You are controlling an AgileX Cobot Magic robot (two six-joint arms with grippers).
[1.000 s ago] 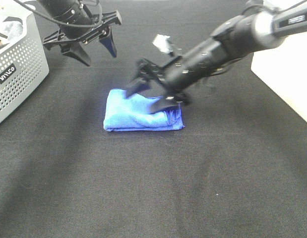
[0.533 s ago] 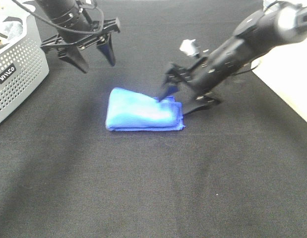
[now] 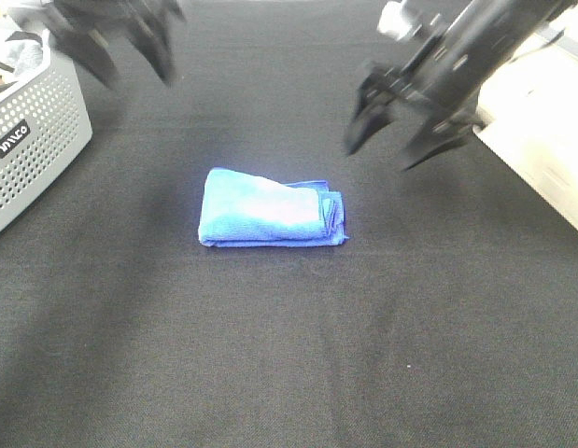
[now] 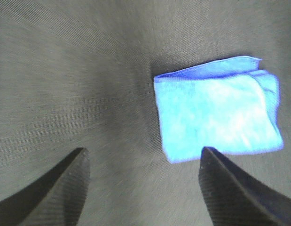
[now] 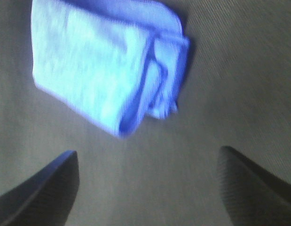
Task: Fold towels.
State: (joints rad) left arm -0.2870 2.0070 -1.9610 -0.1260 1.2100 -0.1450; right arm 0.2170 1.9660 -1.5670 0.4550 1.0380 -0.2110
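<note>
Far left: a perforated grey basket [image 3: 32,131] at the edge of the black table cloth [image 3: 289,355]. Just right of it, up high: the left gripper [image 3: 125,47], blurred, fingers [image 4: 51,188] spread wide, nothing between them, well clear of the cloth below. Mid-table: the blue towel [image 3: 270,219], folded into a compact rectangle, flat on the black cloth, layered edges [image 5: 166,70] stacked at its right end, untouched by either arm. Upper right: the right gripper [image 3: 401,140], lifted above and beyond the towel's right end, fingers [image 5: 46,188] splayed apart, empty. Far right: a white surface [image 3: 541,159] beside the table.
</note>
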